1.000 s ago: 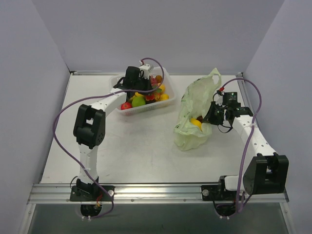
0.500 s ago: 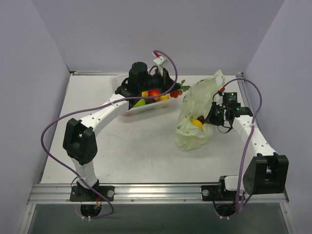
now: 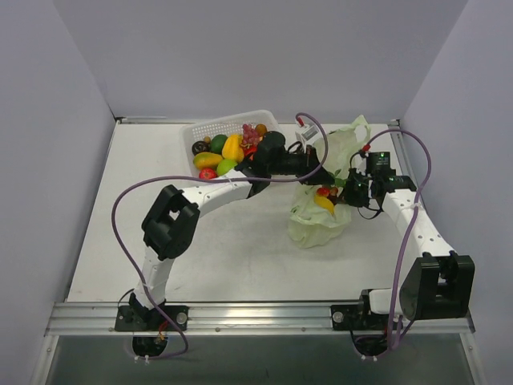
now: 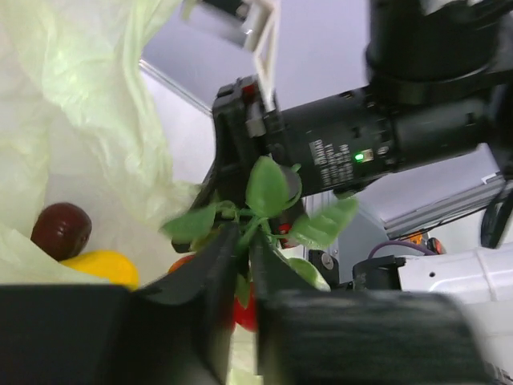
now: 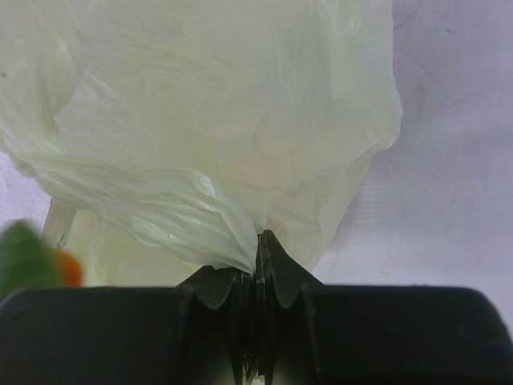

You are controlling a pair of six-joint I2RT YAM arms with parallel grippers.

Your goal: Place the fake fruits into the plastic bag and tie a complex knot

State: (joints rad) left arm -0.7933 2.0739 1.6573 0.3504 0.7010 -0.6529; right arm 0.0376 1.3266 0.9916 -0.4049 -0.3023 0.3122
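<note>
The thin translucent pale-green plastic bag (image 3: 314,228) lies crumpled on the white table (image 3: 224,257), right of the middle of the top view, with its mouth turned to the upper left. Inside it are a yellow toy fruit (image 4: 100,269) and a dark red round toy fruit (image 4: 62,229) (both at the lower left of the left wrist view). The right gripper (image 5: 258,241) has its jaws nearly closed on a fold of the bag's edge and holds the mouth up. At this mouth the left gripper (image 4: 244,241) has its jaws almost together, and between them sits the green leafy stem of a bunch of small glossy red toy fruits (image 4: 245,311), which hangs under the fingers. I think the wide leaves are the main danger: on release they could catch on a finger or on the bag's rim, and the fruits could roll out onto the table. The two grippers are also very near each other, so a careless move may knock the pinched fold loose and let the mouth collapse. The white perforated plastic basket (image 3: 220,128), at the upper middle, holds the other fruits. The only writing is small white print on the black wrist housing of the right arm (image 4: 417,132); it is too small to read.
</note>
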